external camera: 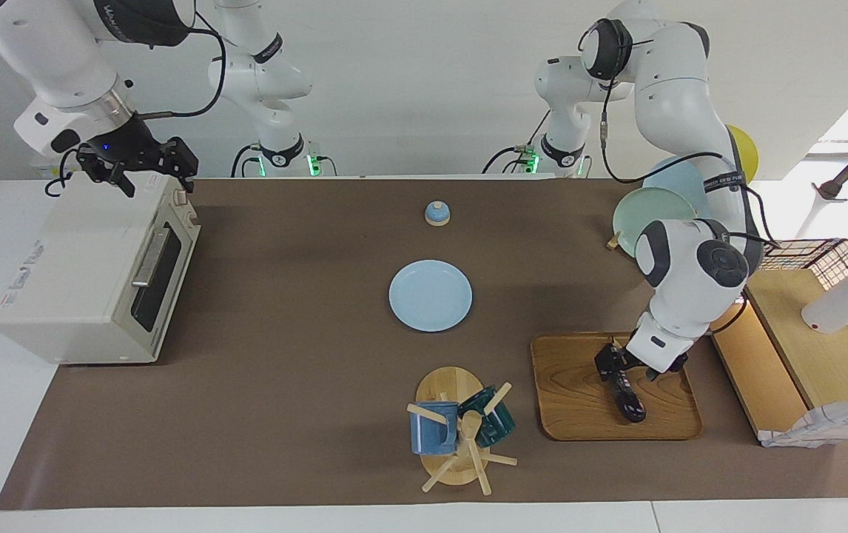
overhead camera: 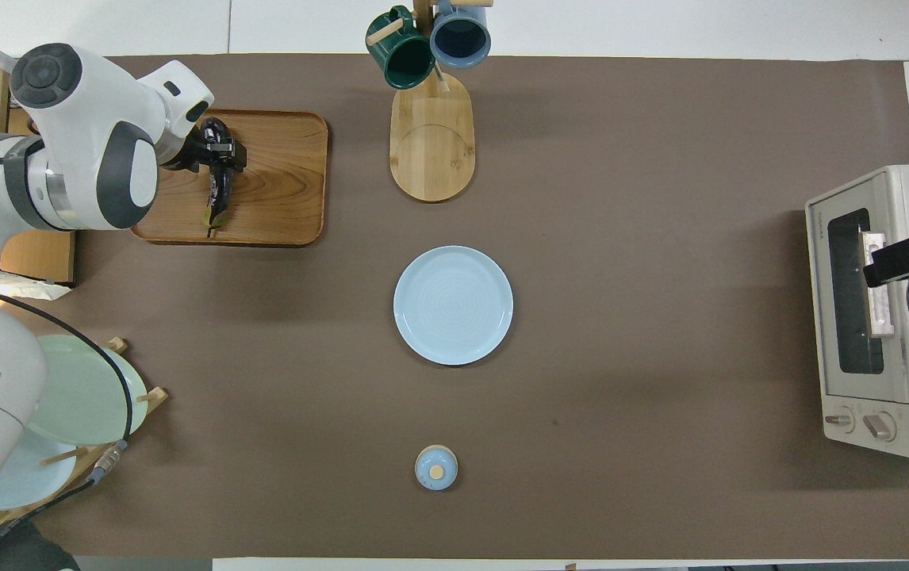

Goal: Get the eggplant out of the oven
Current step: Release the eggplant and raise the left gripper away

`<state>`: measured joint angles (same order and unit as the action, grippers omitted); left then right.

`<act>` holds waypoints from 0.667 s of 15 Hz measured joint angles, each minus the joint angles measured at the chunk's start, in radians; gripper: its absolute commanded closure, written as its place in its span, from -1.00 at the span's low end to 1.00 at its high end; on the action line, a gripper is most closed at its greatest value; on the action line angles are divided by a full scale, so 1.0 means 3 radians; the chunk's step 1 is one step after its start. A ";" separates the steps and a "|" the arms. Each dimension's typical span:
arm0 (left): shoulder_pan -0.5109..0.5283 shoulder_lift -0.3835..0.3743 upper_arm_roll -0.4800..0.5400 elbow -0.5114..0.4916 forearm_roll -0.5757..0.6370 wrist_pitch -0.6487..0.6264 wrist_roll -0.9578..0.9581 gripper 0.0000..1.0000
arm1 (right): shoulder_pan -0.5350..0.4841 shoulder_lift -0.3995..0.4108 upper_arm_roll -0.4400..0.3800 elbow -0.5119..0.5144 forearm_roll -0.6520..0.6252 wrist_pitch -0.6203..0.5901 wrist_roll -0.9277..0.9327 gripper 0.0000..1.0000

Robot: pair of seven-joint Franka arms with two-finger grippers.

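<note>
The dark purple eggplant (external camera: 630, 403) (overhead camera: 216, 198) lies on the wooden tray (external camera: 572, 400) (overhead camera: 280, 198) toward the left arm's end of the table. My left gripper (external camera: 618, 368) (overhead camera: 219, 155) stands open just over the eggplant, fingers spread to either side of it. The cream-white oven (external camera: 91, 274) (overhead camera: 883, 317) sits at the right arm's end with its glass door shut. My right gripper (external camera: 154, 174) (overhead camera: 903, 262) waits open above the oven's top edge, holding nothing.
A light blue plate (external camera: 430, 295) lies mid-table, with a small blue bell (external camera: 436, 213) nearer the robots. A mug tree (external camera: 457, 433) with a blue and a green mug stands beside the tray. A plate rack (external camera: 650, 211) and wooden shelves (external camera: 801, 348) stand at the left arm's end.
</note>
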<state>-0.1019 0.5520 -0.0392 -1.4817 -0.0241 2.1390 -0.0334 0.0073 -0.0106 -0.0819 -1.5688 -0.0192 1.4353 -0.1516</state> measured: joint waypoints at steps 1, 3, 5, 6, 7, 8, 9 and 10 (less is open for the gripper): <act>0.0027 -0.0118 0.0001 0.0003 0.0000 -0.0128 0.0000 -1.00 | 0.0000 0.0000 0.0000 0.0000 0.0000 0.0000 0.0000 -1.00; 0.0087 -0.0395 0.0017 0.0007 0.0000 -0.0438 0.0000 -1.00 | 0.0000 0.0000 0.0000 0.0000 0.0000 0.0000 0.0000 -1.00; 0.0139 -0.0666 0.0047 0.0010 0.0000 -0.0693 0.0000 -1.00 | 0.0000 0.0000 0.0000 0.0000 0.0000 0.0000 0.0000 -1.00; 0.0154 -0.0794 0.0067 0.0012 0.0000 -0.0839 0.0000 -1.00 | 0.0000 0.0000 0.0000 0.0000 0.0000 0.0000 0.0000 -1.00; 0.0157 -0.0925 0.0091 0.0014 0.0000 -0.1003 0.0000 -1.00 | 0.0000 0.0000 0.0000 0.0000 0.0000 0.0000 0.0000 -1.00; 0.0157 -0.1056 0.0104 0.0015 0.0000 -0.1182 0.0000 -1.00 | 0.0000 0.0000 0.0000 0.0000 0.0000 0.0000 0.0000 -1.00; 0.0157 -0.1187 0.0107 0.0016 0.0000 -0.1379 -0.0004 -1.00 | 0.0000 0.0000 0.0000 0.0000 0.0000 0.0000 0.0000 -1.00; 0.0156 -0.1316 0.0106 0.0015 0.0000 -0.1588 -0.0022 -1.00 | 0.0000 0.0000 0.0000 0.0000 0.0000 0.0000 0.0000 -1.00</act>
<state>-0.0550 0.1574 -0.0072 -1.4771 -0.0241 1.6627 -0.0400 0.0073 -0.0106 -0.0819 -1.5688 -0.0192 1.4353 -0.1516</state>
